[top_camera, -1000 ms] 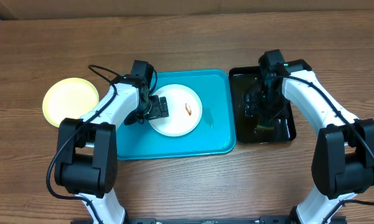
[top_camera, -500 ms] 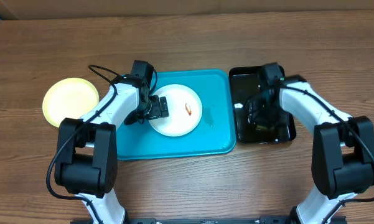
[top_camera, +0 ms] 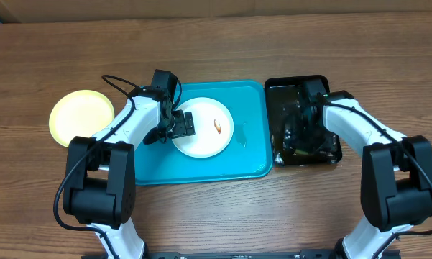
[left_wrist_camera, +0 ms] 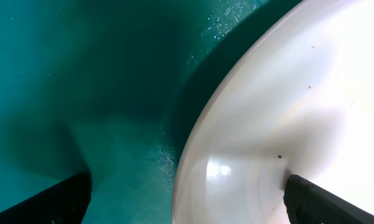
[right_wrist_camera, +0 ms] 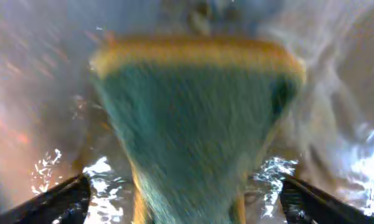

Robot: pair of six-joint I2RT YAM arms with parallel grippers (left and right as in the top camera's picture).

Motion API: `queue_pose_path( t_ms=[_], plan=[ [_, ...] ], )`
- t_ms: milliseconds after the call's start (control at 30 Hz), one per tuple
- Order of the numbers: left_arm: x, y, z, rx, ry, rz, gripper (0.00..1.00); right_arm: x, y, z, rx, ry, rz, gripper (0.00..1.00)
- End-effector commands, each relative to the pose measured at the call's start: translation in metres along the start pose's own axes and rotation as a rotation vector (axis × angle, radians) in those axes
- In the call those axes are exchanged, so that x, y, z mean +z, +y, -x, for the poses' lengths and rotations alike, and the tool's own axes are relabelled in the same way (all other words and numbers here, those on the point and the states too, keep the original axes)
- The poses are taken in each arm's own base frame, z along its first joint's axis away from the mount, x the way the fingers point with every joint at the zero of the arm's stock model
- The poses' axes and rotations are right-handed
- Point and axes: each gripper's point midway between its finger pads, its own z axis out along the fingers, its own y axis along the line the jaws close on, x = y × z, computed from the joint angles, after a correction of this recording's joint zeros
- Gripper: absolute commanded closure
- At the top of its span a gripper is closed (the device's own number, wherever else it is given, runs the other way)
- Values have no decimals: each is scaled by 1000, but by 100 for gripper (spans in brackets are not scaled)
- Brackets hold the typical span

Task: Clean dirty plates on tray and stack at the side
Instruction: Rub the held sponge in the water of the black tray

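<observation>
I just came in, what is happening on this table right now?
Two robot arms are working on dirty plates. The left gripper stands open around the left rim of a white plate, which lies in the turquoise tray and has an orange-brown smear. The right gripper is down in the black tray, open, a green and yellow sponge between its fingers but not gripped. A pale yellow plate lies on the table beside the tray.

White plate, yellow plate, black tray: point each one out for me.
white plate (top_camera: 201, 142), overhead view, bare lower middle.
yellow plate (top_camera: 81, 119), overhead view, centre.
black tray (top_camera: 279, 92), overhead view, bare far-left corner.
</observation>
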Motion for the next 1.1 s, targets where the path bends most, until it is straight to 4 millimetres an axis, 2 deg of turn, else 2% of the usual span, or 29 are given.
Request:
queue_pose_path(
  t_ms=[0, 200, 267, 333, 367, 433, 467, 500, 533, 567, 600, 733, 767, 800, 833, 867, 900, 933, 967, 1000, 1033, 1067],
  plan=[
    [7, 1, -6, 1, 25, 5, 0, -8, -2, 25, 4, -85, -24, 0],
    [7, 1, -6, 1, 25, 5, 0, -7, -2, 33, 10, -126, -29, 0],
    [7, 1, -6, 1, 25, 5, 0, -6, -2, 34, 10, -131, -28, 6],
    [7, 1, -6, 1, 25, 5, 0, -4, -1, 35, 11, -137, -26, 21],
    [7, 1, -6, 1, 25, 5, 0, -3, -1, 35, 11, -142, -23, 33],
    [7, 1, -6, 1, 25, 5, 0, -2, 3, 38, 10, -152, -3, 86],
    [7, 1, -6, 1, 25, 5, 0, -3, 5, 40, 10, -162, 8, 96],
    [7, 1, -6, 1, 25, 5, 0, -4, 7, 44, 10, -175, 19, 96],
    [7, 1, -6, 1, 25, 5, 0, -4, 8, 47, 10, -189, 23, 80],
    [7, 1, -6, 1, 25, 5, 0, -5, 9, 50, 11, -200, 27, 37],
    [7, 1, -6, 1, 25, 5, 0, -6, 9, 52, 11, -208, 30, 0],
    [7, 1, -6, 1, 25, 5, 0, -7, 12, 59, 12, -239, 38, 0],
    [7, 1, -6, 1, 25, 5, 0, -8, 12, 61, 12, -247, 41, 4],
    [7, 1, -6, 1, 25, 5, 0, -8, 13, 63, 12, -257, 44, 18],
    [7, 1, -6, 1, 25, 5, 0, -9, 14, 66, 12, -267, 47, 51],
    [7, 2, -5, 0, 25, 5, 0, -10, 14, 68, 12, -276, 50, 78],
    [7, 2, -5, 0, 25, 5, 0, -10, 15, 70, 12, -284, 53, 91],
    [7, 2, -6, 0, 25, 5, 0, -11, 16, 72, 13, -293, 56, 91],
    [7, 1, -6, 1, 25, 5, 0, -12, 16, 74, 13, -299, 57, 76],
    [7, 1, -6, 2, 25, 5, 0, -13, 16, 75, 13, -301, 58, 30],
    [7, 1, -6, 1, 25, 5, 0, -15, 16, 74, 13, -296, 56, 0],
    [7, 2, -6, 0, 25, 5, 0, -19, 16, 74, 13, -284, 52, 0]
  ],
)
